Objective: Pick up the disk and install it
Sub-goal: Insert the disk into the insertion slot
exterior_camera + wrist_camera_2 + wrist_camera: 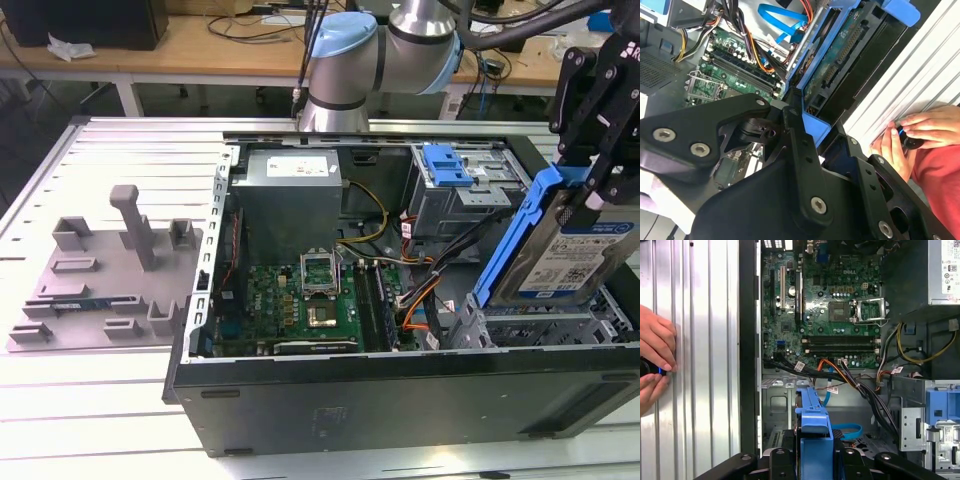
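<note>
The disk [572,250], silver with a white-and-blue label and blue rails, hangs tilted on edge over the drive cage [520,325] at the exterior view's right end of the open computer case [400,395]. My gripper [592,180] is shut on the disk's upper end from above. In the second wrist view the black fingers [795,135] clamp the blue rail, and the disk's [837,62] green circuit side faces the camera. In the first wrist view the disk's blue rail [815,432] sticks out from between the gripper's fingers, above the cage floor.
A grey power-supply box [290,195], the motherboard [305,300] and loose cables [420,290] fill the case. A blue latch [446,165] sits on the rear bay. A grey fixture tray [110,270] lies at the exterior view's left. A person's hands [655,362] rest on the ribbed table beside the case.
</note>
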Available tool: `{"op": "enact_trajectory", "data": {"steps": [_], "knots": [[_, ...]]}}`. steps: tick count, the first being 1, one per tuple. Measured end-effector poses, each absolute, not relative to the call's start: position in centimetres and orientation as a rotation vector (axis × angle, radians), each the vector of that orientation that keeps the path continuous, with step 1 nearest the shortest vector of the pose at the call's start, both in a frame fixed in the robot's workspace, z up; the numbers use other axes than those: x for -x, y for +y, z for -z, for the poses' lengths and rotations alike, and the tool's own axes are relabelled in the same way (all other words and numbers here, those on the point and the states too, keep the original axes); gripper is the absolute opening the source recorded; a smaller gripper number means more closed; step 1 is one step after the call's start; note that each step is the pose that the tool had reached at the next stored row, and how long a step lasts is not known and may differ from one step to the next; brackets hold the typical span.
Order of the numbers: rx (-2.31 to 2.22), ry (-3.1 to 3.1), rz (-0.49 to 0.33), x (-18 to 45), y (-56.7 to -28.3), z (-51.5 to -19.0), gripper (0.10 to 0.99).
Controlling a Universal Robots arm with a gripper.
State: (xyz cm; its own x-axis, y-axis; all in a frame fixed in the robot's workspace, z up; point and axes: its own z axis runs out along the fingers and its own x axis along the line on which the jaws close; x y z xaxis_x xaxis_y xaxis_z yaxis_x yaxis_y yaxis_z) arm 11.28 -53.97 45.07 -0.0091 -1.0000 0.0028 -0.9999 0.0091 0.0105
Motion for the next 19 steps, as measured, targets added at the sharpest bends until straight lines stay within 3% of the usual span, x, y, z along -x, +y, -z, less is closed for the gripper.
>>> {"op": "enact_trajectory", "data": {"steps": [19], "knots": [[-2.202, -2.227, 0.009, -11.4, -54.0, -43.4, 0.369]]}}
